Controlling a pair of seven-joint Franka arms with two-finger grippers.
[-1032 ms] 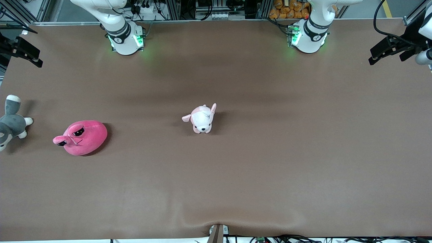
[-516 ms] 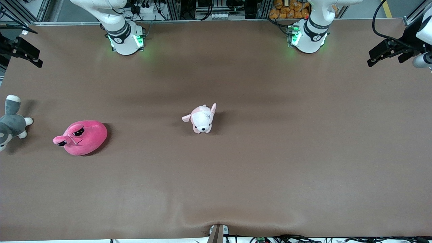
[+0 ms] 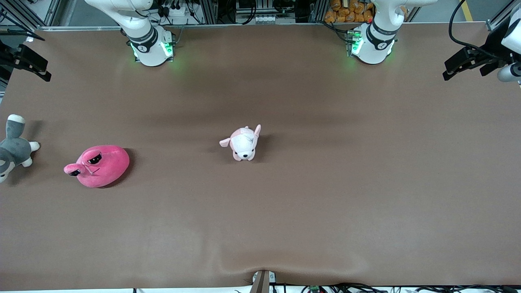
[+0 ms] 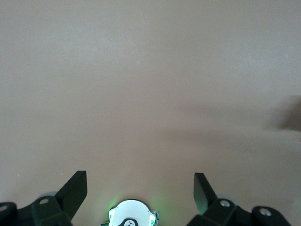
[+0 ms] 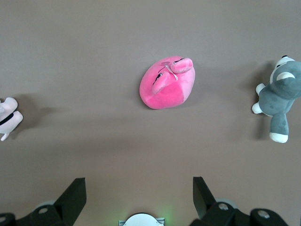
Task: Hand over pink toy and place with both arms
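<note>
Probably the pink toy [image 3: 99,165], lower left of the frame, is soft and light; its round body should be squeezed; right gripper [image 5: 139,190] and left gripper [image 4: 140,188] are held wide, empty.

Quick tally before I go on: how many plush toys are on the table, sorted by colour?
Hot-pink plush: 1, the pink toy
Pale pink-and-white puppy: 1
Grey-and-white plush: 1
Total: 3
</note>
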